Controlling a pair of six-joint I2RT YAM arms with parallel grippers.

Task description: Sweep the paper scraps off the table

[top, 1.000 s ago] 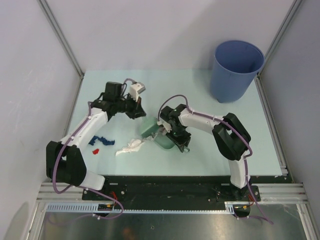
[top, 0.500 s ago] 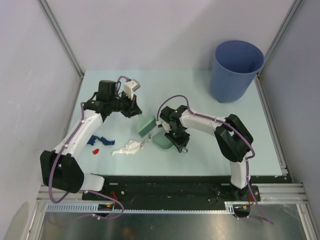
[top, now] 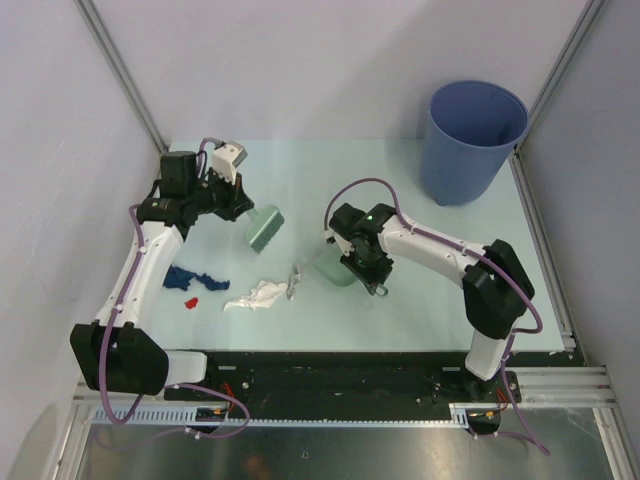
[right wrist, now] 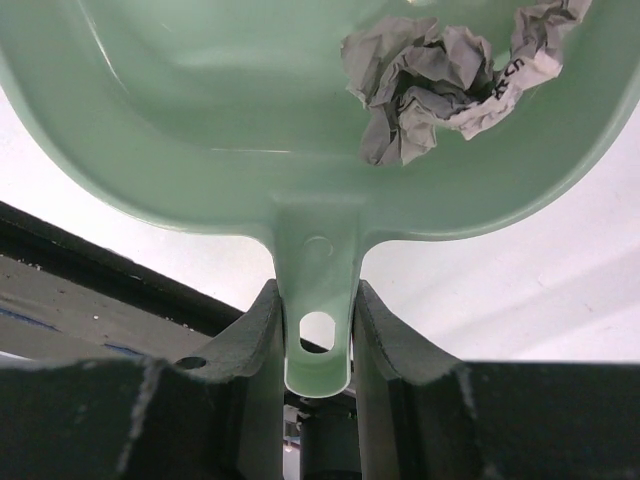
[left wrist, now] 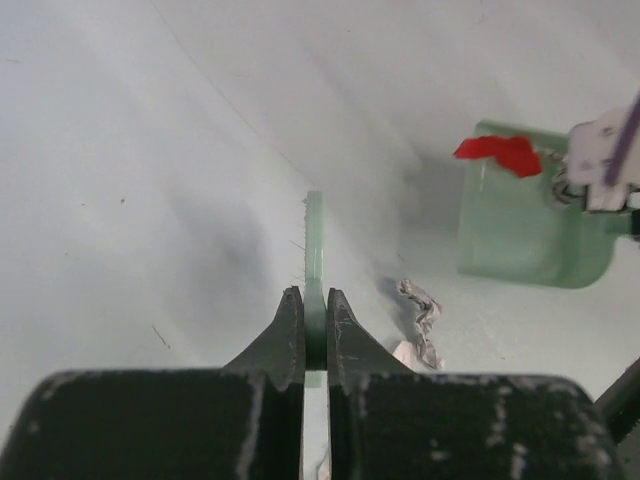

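Between left fingers (left wrist: 298, 322), clamped tight: brush (left wrist: 314, 230); between right fingers (right wrist: 265, 335), closed on its handle: dustpan (right wrist: 200, 120).
Grey scrap (right wrist: 430, 90) lies beyond right fingers, inside dustpan; paper scraps (top: 255, 296) rest on surface (top: 420, 310), left of right fingers. I judge sweeping midway; next needs brush set behind them.

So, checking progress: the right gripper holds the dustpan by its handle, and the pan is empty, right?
Not empty: the right gripper holds the dustpan by its handle, but a grey scrap lies in it; the right wrist view shows it.
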